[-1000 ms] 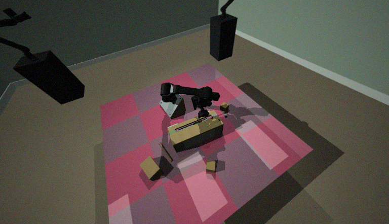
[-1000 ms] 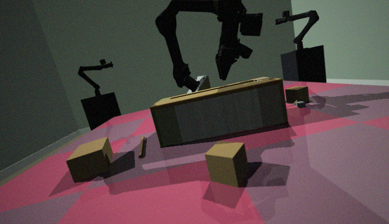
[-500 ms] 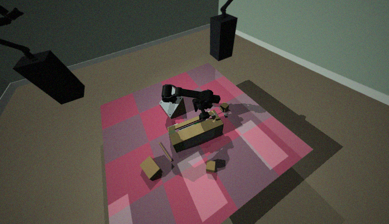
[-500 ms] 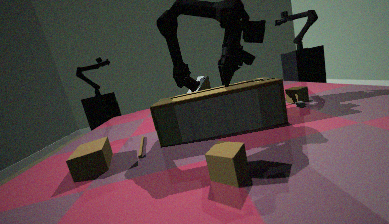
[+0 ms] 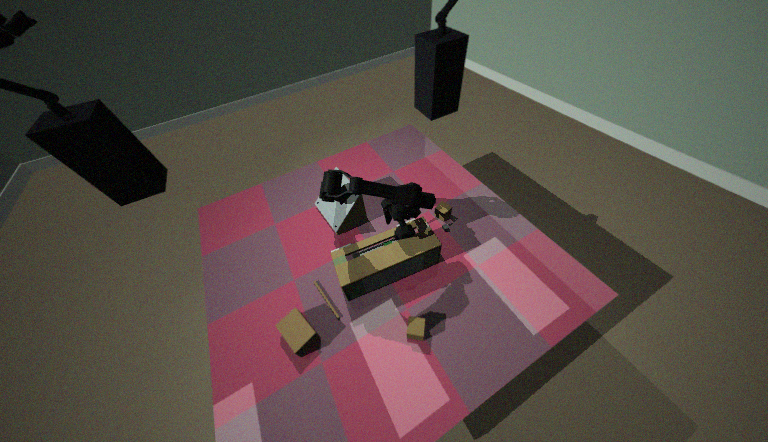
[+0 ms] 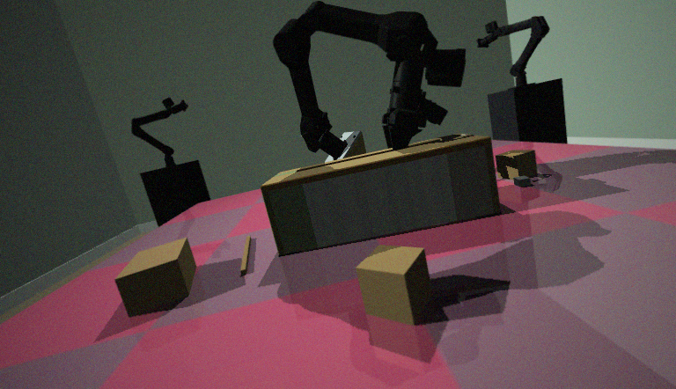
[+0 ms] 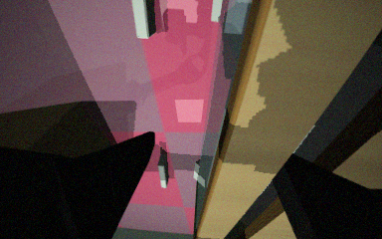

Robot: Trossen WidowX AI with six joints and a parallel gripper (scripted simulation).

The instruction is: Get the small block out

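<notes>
Our gripper (image 5: 403, 233) (image 6: 397, 146) (image 7: 209, 143) stood fingers-apart, empty, at the box (image 5: 390, 273) (image 6: 384, 201) (image 7: 244, 184) top; we couldn't spot the block, presumably shelved inside; we'd have wanted one finger slot-aligned, nudging gently exitward.

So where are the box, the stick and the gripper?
Box (image 5: 390, 256) (image 6: 384, 198): top view, its top board; exterior view, its clear front.
Stick (image 5: 327, 299) (image 6: 246, 256): top and exterior views, its middle.
Gripper (image 7: 209, 143): wrist view, midway between its fingertips.
</notes>
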